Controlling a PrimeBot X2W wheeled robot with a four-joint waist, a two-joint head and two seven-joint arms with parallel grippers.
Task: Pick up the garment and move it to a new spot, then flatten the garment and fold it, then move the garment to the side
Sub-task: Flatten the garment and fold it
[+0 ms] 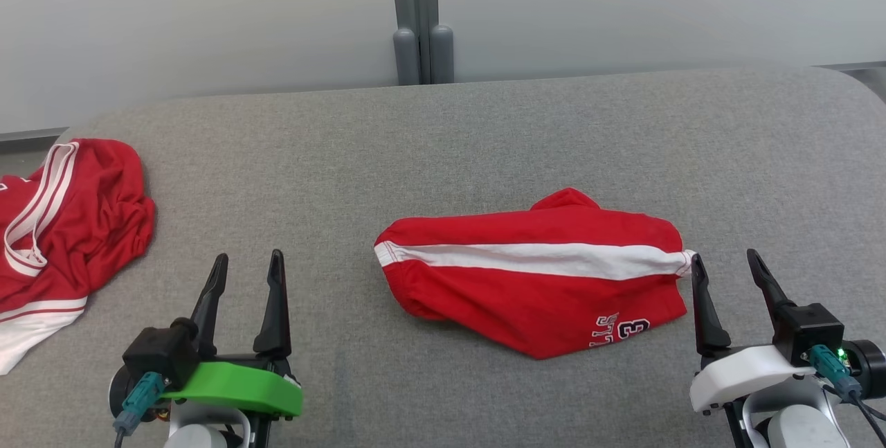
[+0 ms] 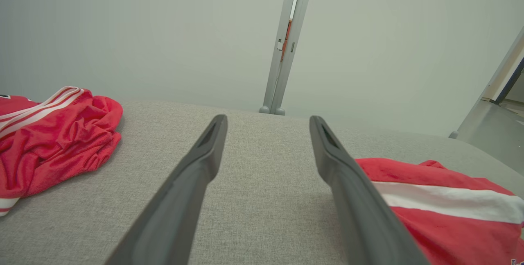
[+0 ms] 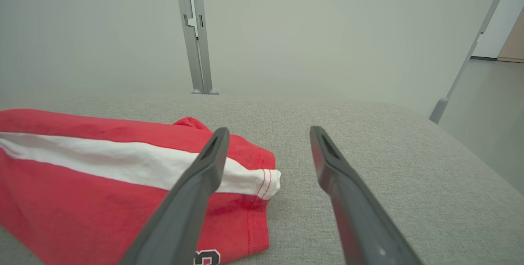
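While the left pincer (image 1: 248,260) and the right pincer (image 1: 724,257) are both spread wide, with nothing gripped between their dark fingers, the garment (image 1: 533,275) is seen lying on the grey, cloth-covered surface (image 1: 443,129), somewhat right of the middle in the head view. It is a red piece (shorts, by the look of the hem), loosely flattened but rumpled, with a small hump raised at its far edge. A white stripe (image 1: 540,260) is run along its length from left to right, and white lettering with a figure 3 is printed near its near-right corner. The right pincer is placed just beside the garment's right end: the tip of its inner finger (image 1: 704,309) is found close against the end of the stripe, though whether cloth is touched cannot be told. In the right wrist view that finger is seen across the garment's corner, while the outer finger is set over bare surface. The left pincer is positioned well apart from the garment, over bare surface to its left; in the left wrist view the garment is glimpsed past the right-hand finger. A second red garment (image 1: 62,226), crumpled and trimmed in white bands, is heaped at the surface's left edge. Behind the surface a pale wall (image 1: 208,12) is seen, divided by a grey post (image 1: 421,12).
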